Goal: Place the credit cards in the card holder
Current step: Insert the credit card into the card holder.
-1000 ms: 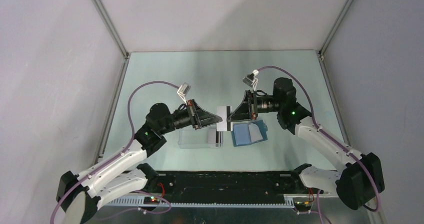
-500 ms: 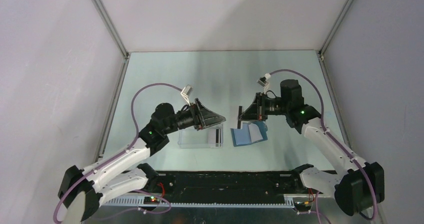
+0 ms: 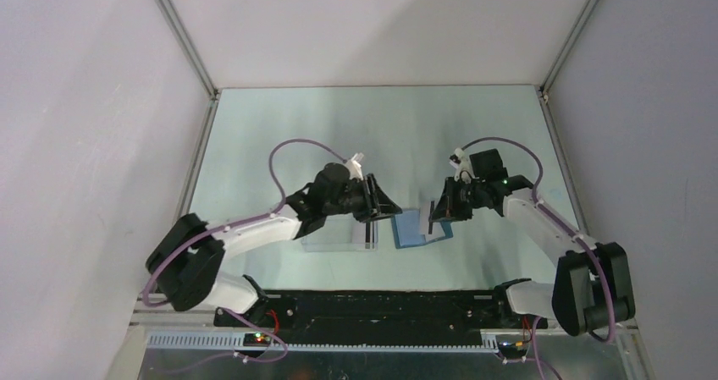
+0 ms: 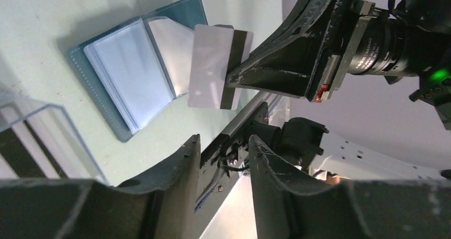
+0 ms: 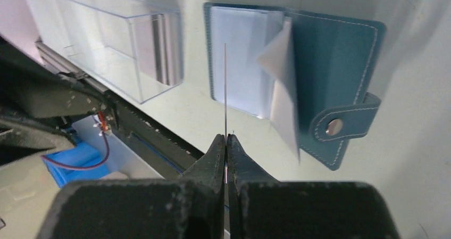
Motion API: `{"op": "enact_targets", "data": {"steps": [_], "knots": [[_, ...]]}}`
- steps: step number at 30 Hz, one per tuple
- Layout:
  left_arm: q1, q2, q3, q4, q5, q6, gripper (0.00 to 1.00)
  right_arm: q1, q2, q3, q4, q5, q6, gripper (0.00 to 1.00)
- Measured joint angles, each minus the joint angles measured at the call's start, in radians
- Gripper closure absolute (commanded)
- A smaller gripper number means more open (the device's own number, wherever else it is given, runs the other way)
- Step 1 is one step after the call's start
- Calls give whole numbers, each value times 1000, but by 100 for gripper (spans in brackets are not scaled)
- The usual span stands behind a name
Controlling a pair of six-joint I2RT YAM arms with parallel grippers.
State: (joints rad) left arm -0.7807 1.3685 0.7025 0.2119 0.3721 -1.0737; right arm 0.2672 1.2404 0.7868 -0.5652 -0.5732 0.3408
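Observation:
The teal-blue card holder [image 3: 411, 229] lies open on the table, its clear sleeves up. It shows in the left wrist view [image 4: 98, 87] and in the right wrist view [image 5: 332, 50], with the clasp tab [image 5: 340, 126] at its side. My right gripper [image 3: 440, 212] is shut on a whitish credit card [image 4: 211, 66] with a black stripe and holds it on edge just above the open sleeves; my own camera sees it as a thin line [image 5: 225, 84]. My left gripper [image 3: 391, 210] is open and empty [image 4: 223, 162], just left of the holder.
A clear plastic box [image 3: 334, 234] stands left of the holder, with another striped card [image 3: 370, 232] lying flat at its right end; the box also shows in the right wrist view [image 5: 114, 44]. The black base rail [image 3: 372, 305] runs along the near edge.
The card was between both grippers a second ago. My left gripper let go of it and swung right and down beside the holder. My right gripper carried the card down over the open holder.

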Motion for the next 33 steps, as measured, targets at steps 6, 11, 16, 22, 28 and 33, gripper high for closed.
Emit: {"op": "enact_targets", "data": {"steps": [6, 11, 16, 22, 28, 33], "knots": [[-57, 171, 156, -89, -50, 52, 76, 1, 89, -2, 2, 58, -26, 100], [-94, 270, 254, -211, -113, 109, 84, 1, 131, -2, 6, 108, -35, 100], [-106, 307, 259, -291, -164, 137, 86, -5, 157, -2, 15, 125, -45, 100], [-107, 347, 262, -346, -195, 156, 98, -22, 183, -1, 28, 111, -55, 100], [-108, 385, 283, -365, -202, 158, 100, -49, 205, 1, 43, 67, -66, 100], [-108, 406, 303, -373, -205, 158, 100, -62, 205, 1, 48, 40, -66, 100]]}}
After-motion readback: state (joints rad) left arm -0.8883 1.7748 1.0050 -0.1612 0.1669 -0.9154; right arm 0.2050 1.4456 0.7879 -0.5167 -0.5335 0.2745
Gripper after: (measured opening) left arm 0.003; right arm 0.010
